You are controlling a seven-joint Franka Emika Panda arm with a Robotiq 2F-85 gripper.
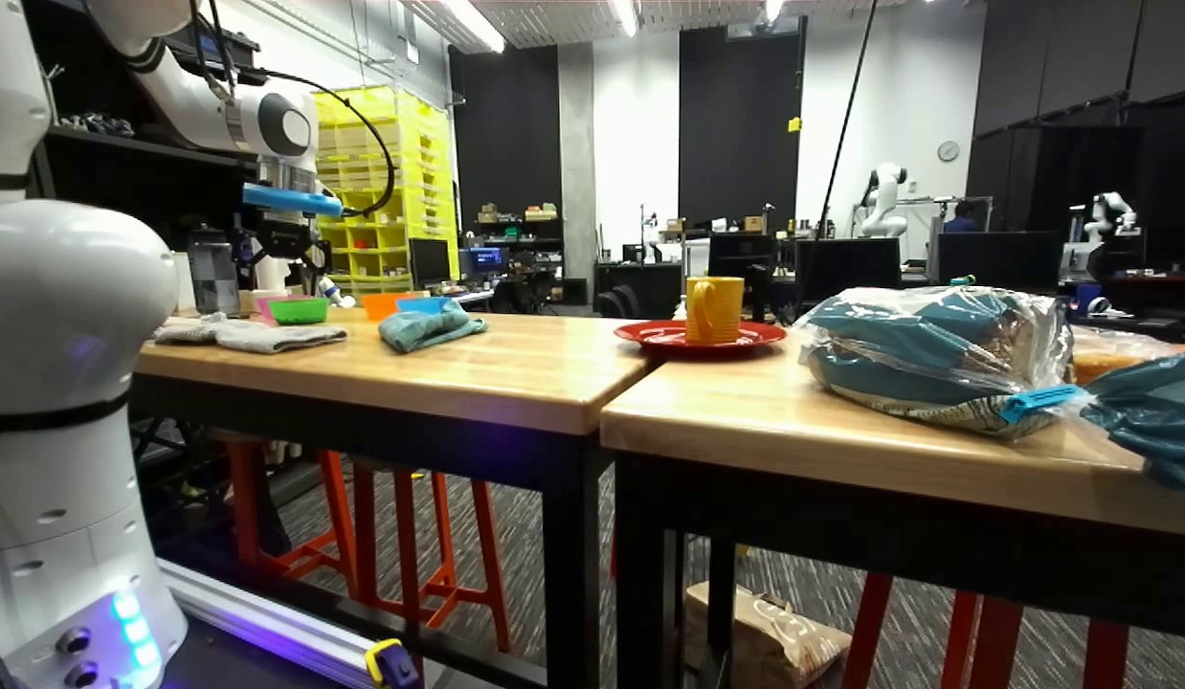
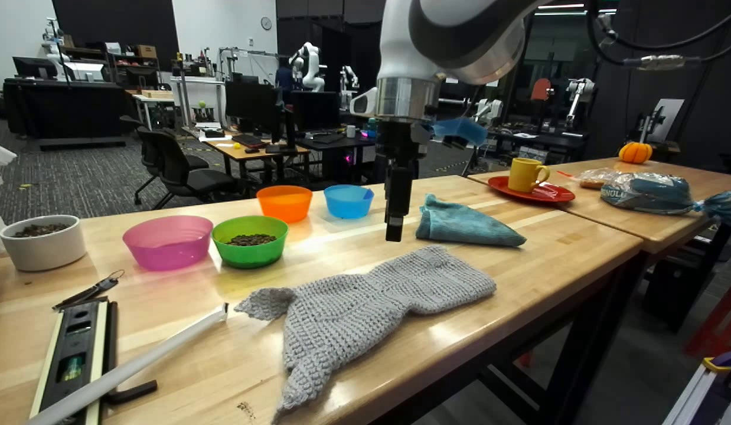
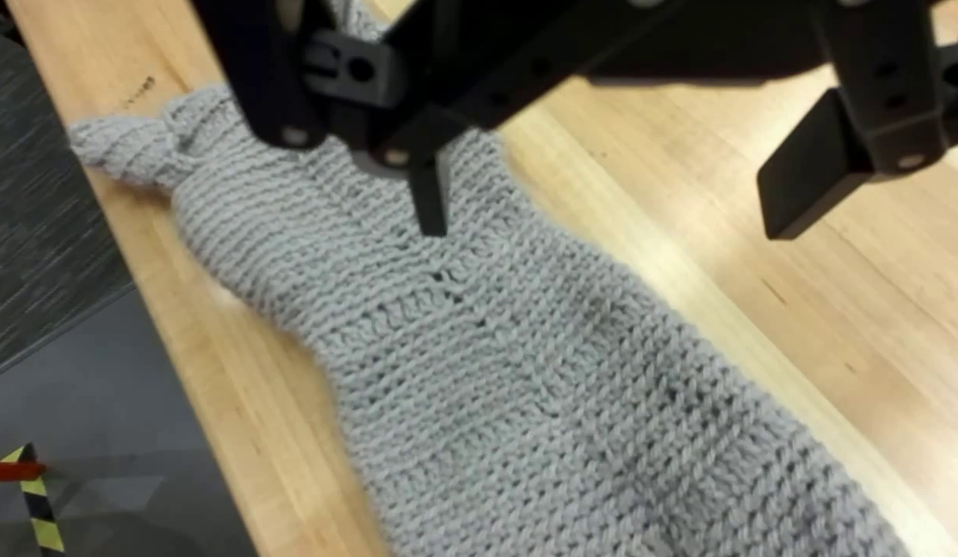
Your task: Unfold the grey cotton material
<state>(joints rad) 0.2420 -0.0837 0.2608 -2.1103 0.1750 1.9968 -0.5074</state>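
Note:
The grey knitted material (image 2: 353,307) lies on the wooden table, with one end spread into two pointed corners and the other end a narrower, folded-looking strip. It also shows in an exterior view (image 1: 281,337) and fills much of the wrist view (image 3: 479,387). My gripper (image 3: 614,186) is open and empty, its fingers wide apart. In the wrist view one fingertip appears over the material and the other over bare wood. In both exterior views the gripper (image 2: 394,230) (image 1: 281,256) hangs above the table, apart from the material. The underside of the material is hidden.
Near the material are a teal cloth (image 2: 469,224), a green bowl (image 2: 250,242), a pink bowl (image 2: 167,242), an orange bowl (image 2: 284,203) and a blue bowl (image 2: 349,201). A spirit level (image 2: 76,354) and white stick (image 2: 135,363) lie at one end. The table's edge (image 3: 177,363) runs close to the material.

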